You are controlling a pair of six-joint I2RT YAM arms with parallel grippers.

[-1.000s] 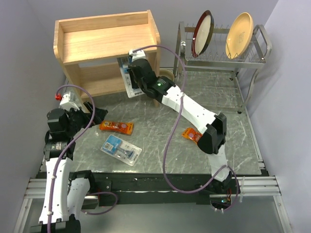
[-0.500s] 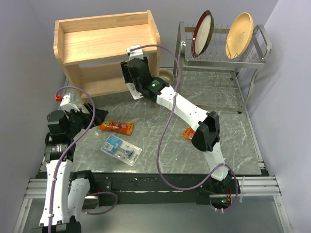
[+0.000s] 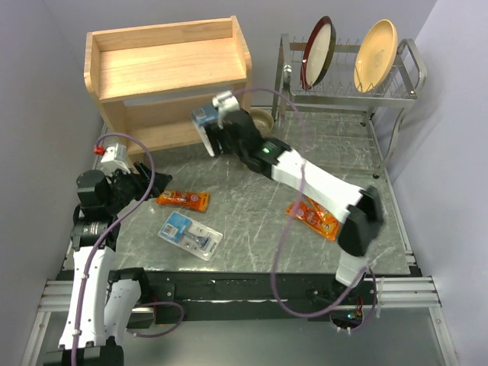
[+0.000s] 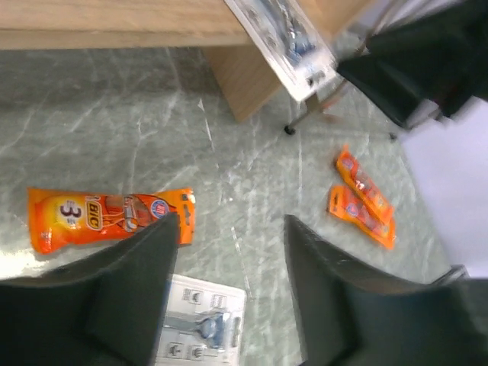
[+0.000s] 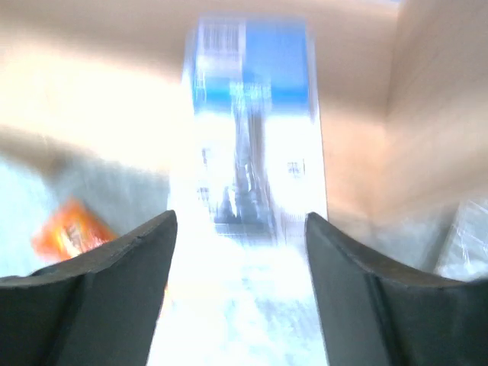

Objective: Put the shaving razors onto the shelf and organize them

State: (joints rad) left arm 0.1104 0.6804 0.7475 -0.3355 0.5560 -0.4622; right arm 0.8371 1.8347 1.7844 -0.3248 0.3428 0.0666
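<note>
The light wood shelf (image 3: 168, 69) stands at the back left. My right gripper (image 3: 216, 133) is open at the lower tier's front right corner, its jaws wide apart. A clear blister razor pack (image 3: 202, 120) stands tilted there just ahead of it, blurred in the right wrist view (image 5: 248, 137). A second blister pack (image 3: 191, 235) and an orange pack (image 3: 183, 200) lie on the table near my left gripper (image 3: 150, 187), which is open and empty above them (image 4: 229, 282). Two more orange packs (image 3: 313, 217) lie side by side at the right (image 4: 362, 200).
A metal wire dish rack (image 3: 351, 95) with a dark red plate (image 3: 316, 49) and a yellow plate (image 3: 376, 55) stands at the back right. A small bowl (image 3: 264, 120) sits between shelf and rack. Grey walls close in on both sides.
My right gripper carried the blister pack into the lower tier, then drew back to the right, leaving the pack tilted at the shelf front. The two orange packs are uncovered. My left arm barely moved.
</note>
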